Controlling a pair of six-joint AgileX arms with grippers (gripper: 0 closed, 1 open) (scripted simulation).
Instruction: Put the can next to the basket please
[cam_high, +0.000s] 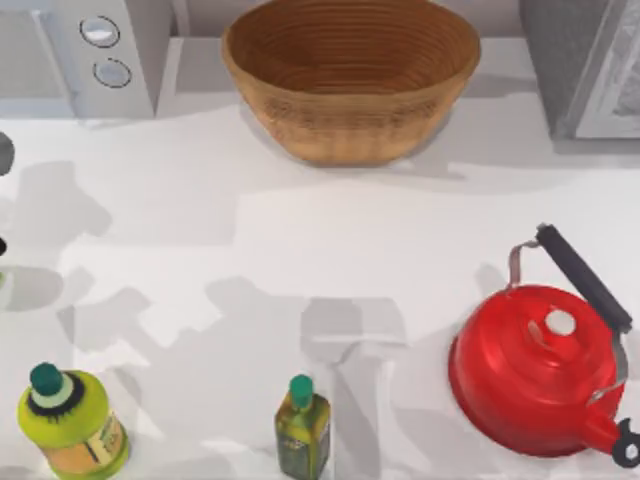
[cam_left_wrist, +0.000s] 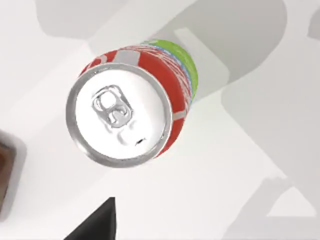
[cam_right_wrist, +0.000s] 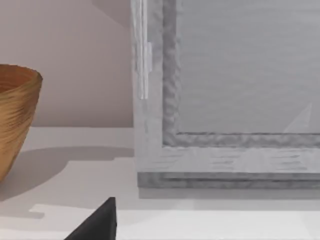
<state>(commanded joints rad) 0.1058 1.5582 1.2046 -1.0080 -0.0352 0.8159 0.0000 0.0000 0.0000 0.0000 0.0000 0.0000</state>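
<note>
The can (cam_left_wrist: 132, 110) is standing upright on the white counter (cam_left_wrist: 240, 165), filling the left wrist view's upper centre, looking light, rigid and slick, best pinched mid-body; either hand's state I cannot tell.

Small soda can (cam_left_wrist: 132, 107) with silver top, red upper band with white lettering and lime green lower part, seen from almost straight above, standing upright on the white bench (cam_left_wrist: 225, 175). Pull tab lies flat on the lid, with a small dark spot near the rim. Broad grey shadows cross the bench beyond the can and to one side. A black wedge-shaped finger tip (cam_left_wrist: 97, 222) pokes in at the frame edge, apart from the can. Blurred dark brown patch (cam_left_wrist: 6, 175) at another edge, cannot tell what.
</note>
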